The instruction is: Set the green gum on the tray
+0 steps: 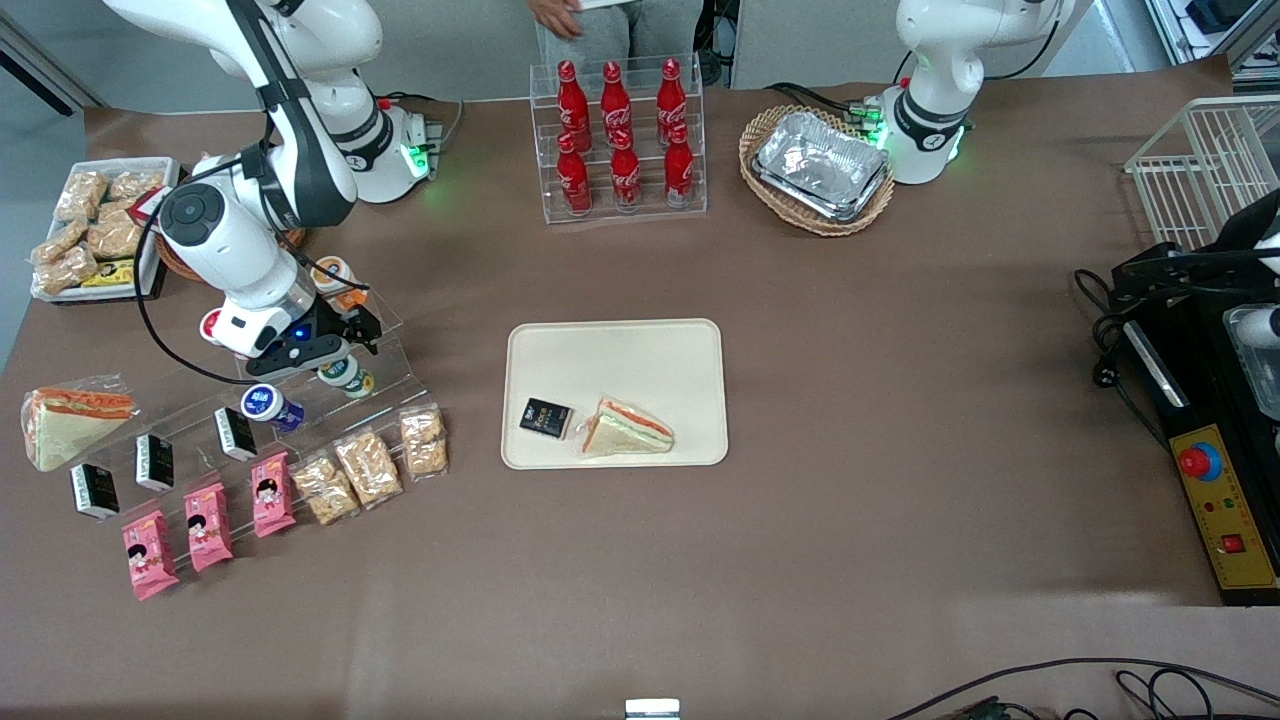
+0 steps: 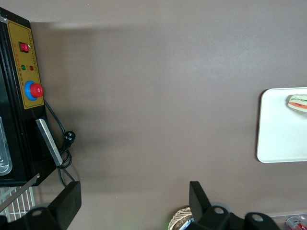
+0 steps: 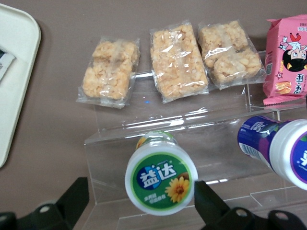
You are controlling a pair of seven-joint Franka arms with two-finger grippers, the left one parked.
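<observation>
The green gum (image 3: 161, 178) lies on a step of the clear acrylic stand (image 3: 192, 129), its white, green-ringed lid facing the wrist camera. My right gripper (image 3: 141, 199) is open around it, one dark finger close to the lid and the other well apart from it. In the front view the gripper (image 1: 340, 348) hovers just above the green gum (image 1: 348, 374), toward the working arm's end of the table. The cream tray (image 1: 620, 360) lies mid-table, holding a sandwich (image 1: 627, 428) and a small black packet (image 1: 545, 417). The tray's corner (image 3: 14, 81) shows in the right wrist view.
A blue-lidded gum bottle (image 3: 280, 143) lies beside the green one on the stand, and an orange-lidded one (image 1: 335, 272) sits on a higher step. Snack bags (image 3: 178, 60), pink packets (image 1: 208, 525) and black packets (image 1: 154, 462) lie nearer the front camera. A cola rack (image 1: 620, 140) stands farther away.
</observation>
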